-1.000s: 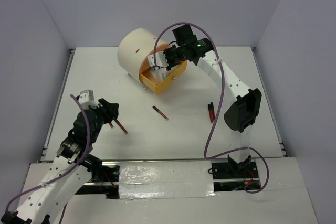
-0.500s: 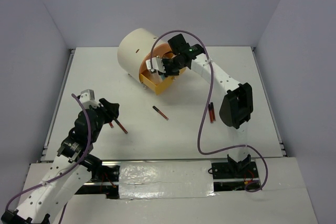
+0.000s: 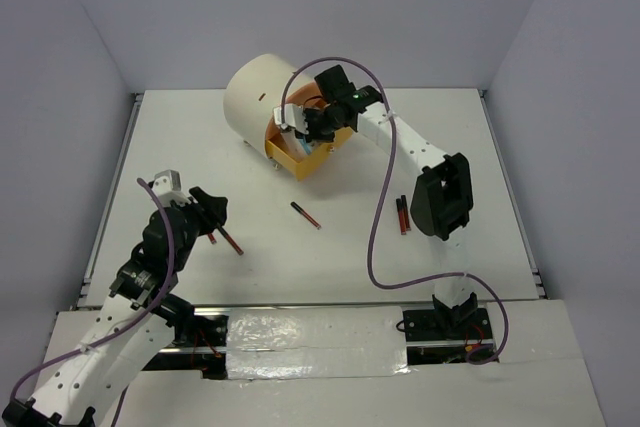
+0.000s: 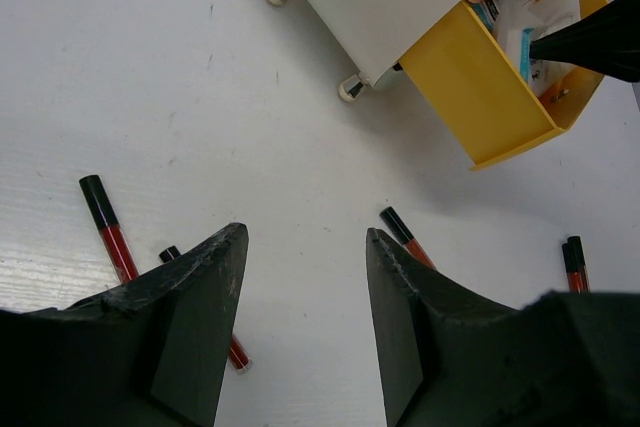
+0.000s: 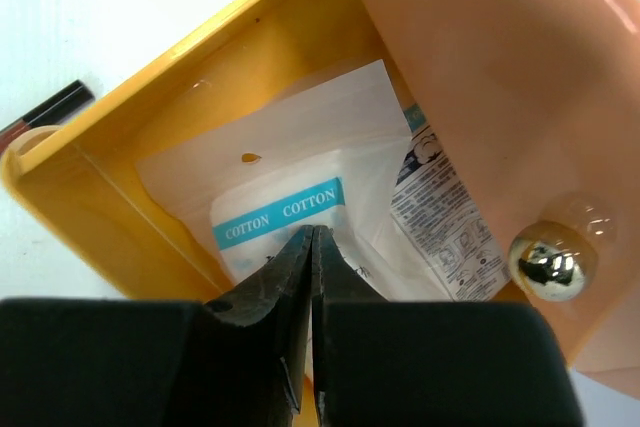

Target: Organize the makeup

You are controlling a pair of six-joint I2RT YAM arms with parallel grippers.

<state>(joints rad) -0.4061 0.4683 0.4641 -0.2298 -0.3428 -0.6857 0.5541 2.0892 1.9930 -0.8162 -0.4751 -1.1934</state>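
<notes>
Diagonally lies the middle pencil (image 3: 305, 215), cap far-left.

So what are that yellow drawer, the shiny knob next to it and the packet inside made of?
The yellow drawer looks like smooth plastic: even colour, soft sheen. The knob seems polished metal or chromed plastic; it mirrors its surroundings. The packet is clear glossy film, probably plastic, printed COTTON.

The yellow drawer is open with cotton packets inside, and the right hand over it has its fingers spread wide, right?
Not quite. The yellow drawer is open with cotton packets inside, but the right hand over it has its fingers closed together, not spread wide. The right wrist view shows this.
</notes>
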